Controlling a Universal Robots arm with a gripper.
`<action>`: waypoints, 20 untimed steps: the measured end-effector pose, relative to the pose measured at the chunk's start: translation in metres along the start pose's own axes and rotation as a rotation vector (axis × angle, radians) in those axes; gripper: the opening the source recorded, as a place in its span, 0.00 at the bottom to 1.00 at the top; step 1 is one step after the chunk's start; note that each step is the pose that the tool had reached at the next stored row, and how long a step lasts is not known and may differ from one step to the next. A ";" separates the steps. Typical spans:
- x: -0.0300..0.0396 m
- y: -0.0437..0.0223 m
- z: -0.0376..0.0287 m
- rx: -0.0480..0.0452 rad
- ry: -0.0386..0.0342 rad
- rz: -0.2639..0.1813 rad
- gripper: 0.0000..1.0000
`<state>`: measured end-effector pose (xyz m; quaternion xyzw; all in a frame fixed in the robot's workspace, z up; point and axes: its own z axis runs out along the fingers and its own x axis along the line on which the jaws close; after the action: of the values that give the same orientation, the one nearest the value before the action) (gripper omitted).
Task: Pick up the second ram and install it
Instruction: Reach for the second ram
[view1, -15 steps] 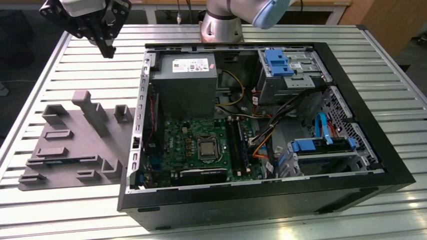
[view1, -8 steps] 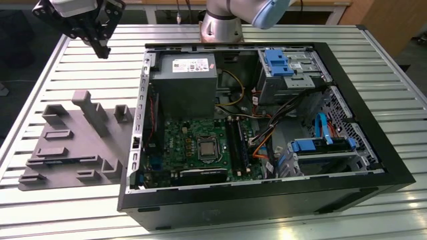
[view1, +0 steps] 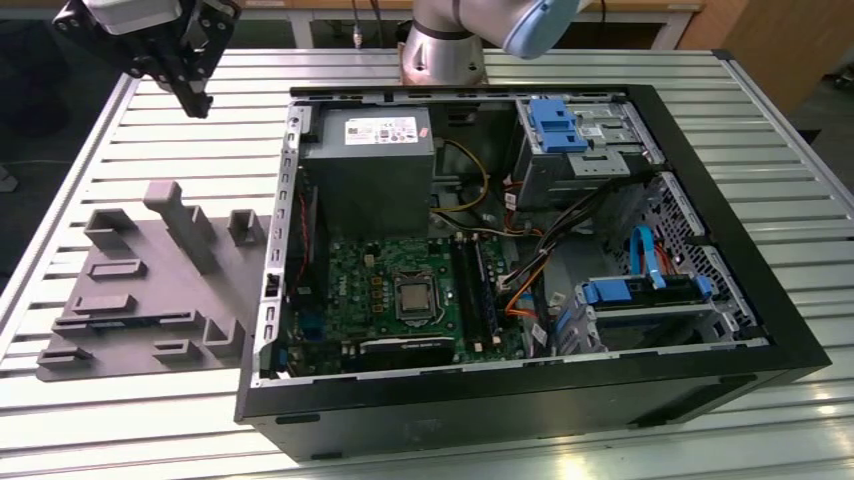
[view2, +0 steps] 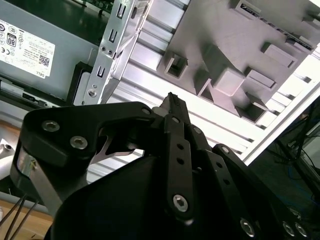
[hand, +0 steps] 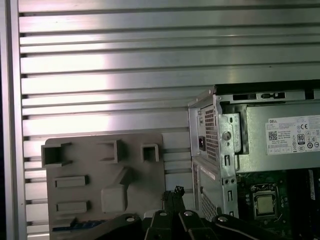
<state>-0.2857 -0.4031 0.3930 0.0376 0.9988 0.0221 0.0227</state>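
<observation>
The claw (view1: 196, 100), pressed together and empty, hangs at upper left. The second ram (view1: 96, 323) seems to lie in the grey holder (view1: 167, 305), lower left. Best to move over the ram first, open a little, then lower.

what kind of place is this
Likely a robotics lab or workshop bench: an open desktop computer case lies on a slatted metal table, a grey plastic fixture plate sits beside it, and a robot arm stands behind the case.
</observation>
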 end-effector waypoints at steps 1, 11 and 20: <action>0.0010 -0.0002 -0.0001 0.0001 0.0000 0.000 0.11; 0.0103 -0.0019 -0.0005 0.0000 -0.0007 0.000 0.11; 0.0199 -0.0036 -0.0010 -0.0001 -0.0016 0.000 0.11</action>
<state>-0.3057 -0.4051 0.3929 0.0376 0.9988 0.0221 0.0235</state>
